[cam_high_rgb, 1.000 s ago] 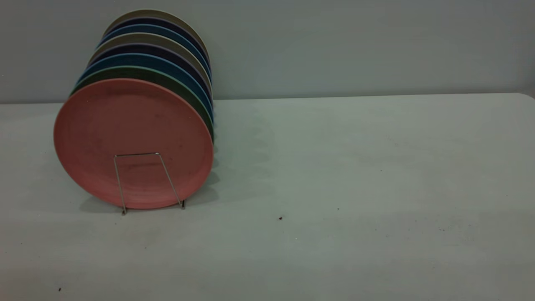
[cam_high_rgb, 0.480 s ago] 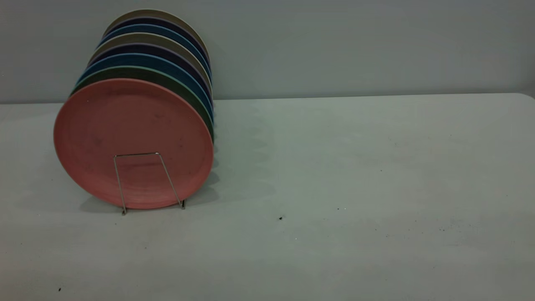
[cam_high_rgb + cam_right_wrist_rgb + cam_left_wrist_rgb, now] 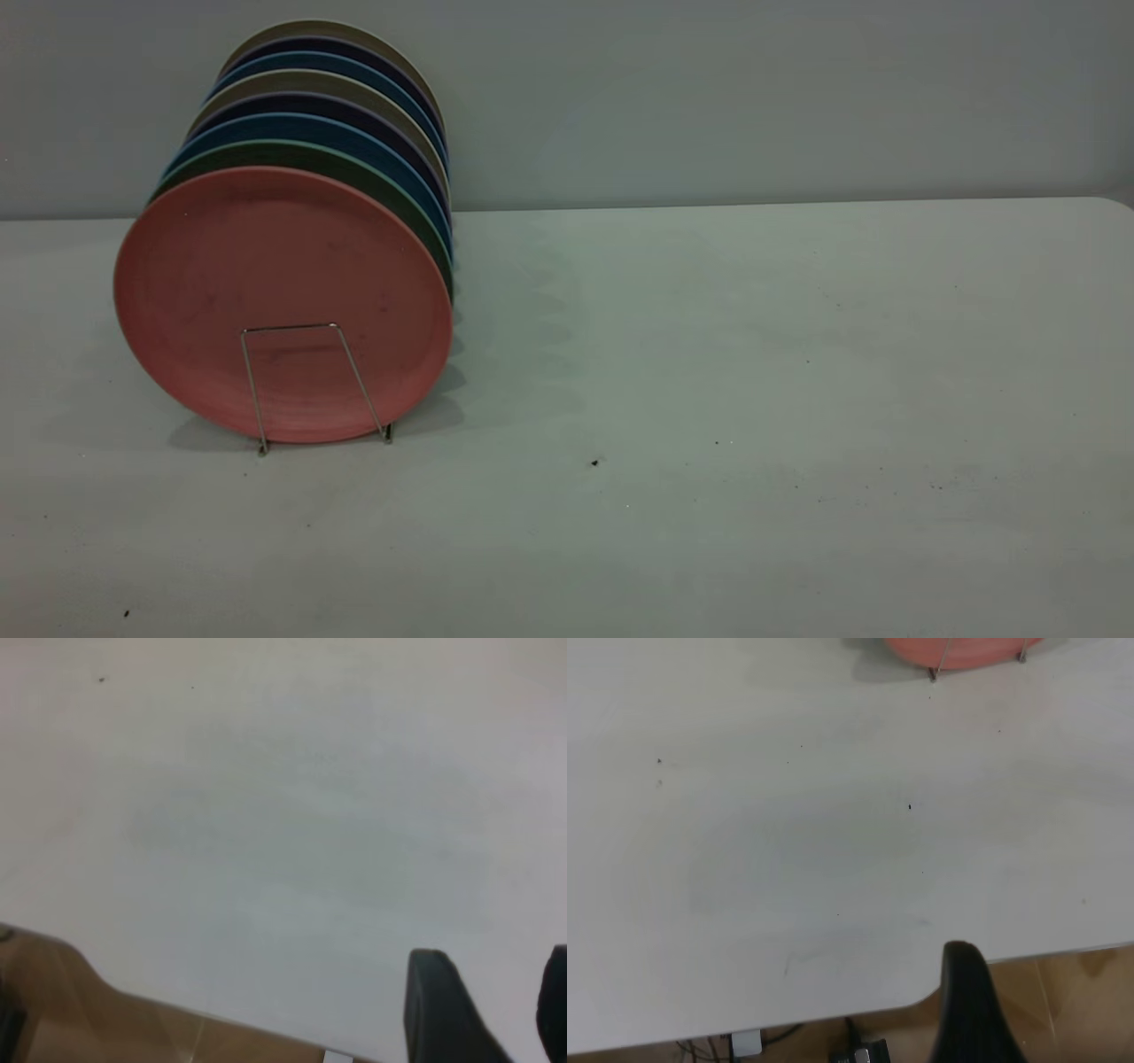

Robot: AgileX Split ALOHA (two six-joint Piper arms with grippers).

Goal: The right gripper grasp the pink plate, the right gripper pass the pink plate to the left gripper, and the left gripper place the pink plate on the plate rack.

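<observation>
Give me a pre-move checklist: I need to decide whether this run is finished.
1. Pink plate on the plate rack: ok, upright, frontmost in the row.
2. Right gripper empty: ok, jaws open, near the table edge.
3. Left gripper clear of the pink plate: ok, far off at the table edge.
4. Pink plate touching the green plate behind it: cannot tell.

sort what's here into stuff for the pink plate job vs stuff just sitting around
For the job:
- pink plate, upright at the front of the rack
- rack
- left gripper
- right gripper, jaws apart, empty

Just there:
- other plates behind the pink one
- table
</observation>
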